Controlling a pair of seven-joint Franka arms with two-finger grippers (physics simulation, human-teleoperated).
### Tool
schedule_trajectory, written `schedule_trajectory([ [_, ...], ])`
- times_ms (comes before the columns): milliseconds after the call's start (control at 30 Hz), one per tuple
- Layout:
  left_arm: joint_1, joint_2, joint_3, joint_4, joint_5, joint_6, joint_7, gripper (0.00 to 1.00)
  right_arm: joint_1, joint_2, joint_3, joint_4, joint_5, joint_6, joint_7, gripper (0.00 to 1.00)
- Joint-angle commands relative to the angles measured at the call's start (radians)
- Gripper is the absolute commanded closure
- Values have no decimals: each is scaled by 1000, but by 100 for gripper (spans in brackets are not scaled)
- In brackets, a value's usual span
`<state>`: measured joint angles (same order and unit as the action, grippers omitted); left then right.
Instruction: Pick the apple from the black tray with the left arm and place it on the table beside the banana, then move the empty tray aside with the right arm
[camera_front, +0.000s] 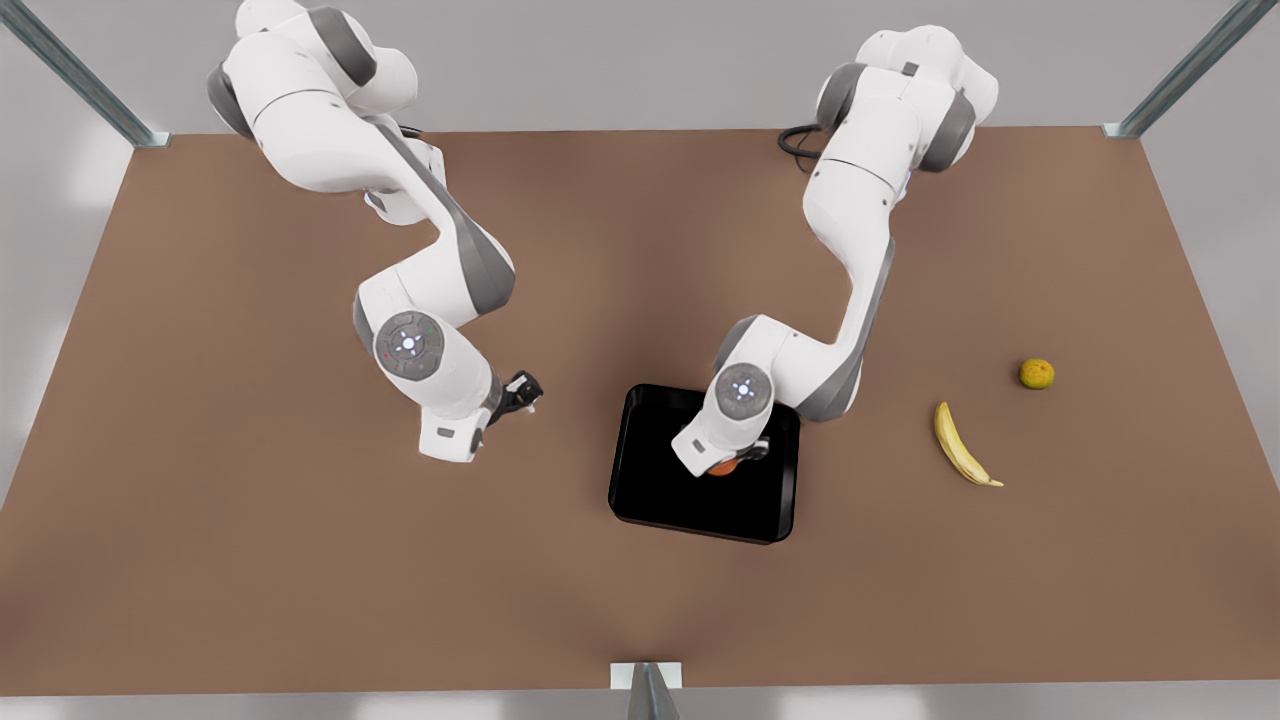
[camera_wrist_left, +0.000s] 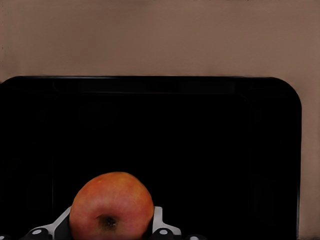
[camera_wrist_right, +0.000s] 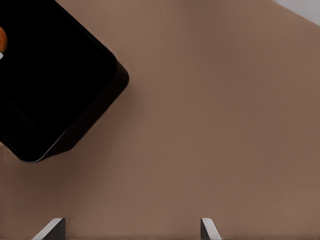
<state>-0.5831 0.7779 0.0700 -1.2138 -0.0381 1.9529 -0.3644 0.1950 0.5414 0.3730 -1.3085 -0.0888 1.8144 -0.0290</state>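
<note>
Left claw (camera_front: 738, 462) straddles the small round red-orange apple (camera_wrist_left: 111, 206) inside the glossy black shallow tray (camera_front: 640, 480); whether it pinches, I cannot tell. Slim yellow banana (camera_front: 962, 446) lies toward the front view's right (nearer this arm). Right claw (camera_front: 522, 392) waits spread over the brown desk (camera_front: 250, 560).

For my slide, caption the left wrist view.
Left gripper straddling the apple in the black tray.

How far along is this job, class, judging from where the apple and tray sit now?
Nothing is finished. In hand: the left end effector straddles the apple inside the black tray. Left: carrying it beside the banana, then the waiting right end effector, open, shifting the tray.
</note>
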Motion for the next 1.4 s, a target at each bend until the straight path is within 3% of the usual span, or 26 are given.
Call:
schedule_trajectory([
  [0, 20, -29, 1, 0, -8, -147, 75, 36, 23, -1, 1, 0, -2, -1, 300, 0],
  [233, 152, -100, 14, -4, 3, -331, 173, 36, 173, 150, -9, 143, -97, 77, 828, 1],
  [433, 244, -91, 21, -6, 41, -338, 214, 36, 234, 353, -69, 287, -183, 109, 966, 1],
  [800, 342, -3, 19, -13, 104, -312, 312, 36, 290, 390, -71, 279, -189, 109, 1190, 4],
  [833, 344, 0, 19, -13, 104, -312, 323, 34, 311, 410, -71, 281, -189, 155, 1212, 5],
  [900, 345, 7, 19, -10, 107, -312, 323, 0, 314, 425, -71, 282, -189, 166, 1222, 5],
  [1167, 344, 1, 14, 0, 106, -316, 326, 0, 325, 499, -74, 282, -193, 209, 1213, 5],
  [1233, 287, -74, 8, 7, 103, -341, 326, 0, 323, 519, -74, 281, -195, 217, 1204, 5],
  [1300, 273, -276, -9, -27, 26, -530, 326, 0, 325, 529, -74, 279, -193, 237, 1195, 5],
  [1367, 325, -572, -1, -401, 24, -427, 361, 0, 323, 529, -74, 279, -193, 237, 1190, 7],
])
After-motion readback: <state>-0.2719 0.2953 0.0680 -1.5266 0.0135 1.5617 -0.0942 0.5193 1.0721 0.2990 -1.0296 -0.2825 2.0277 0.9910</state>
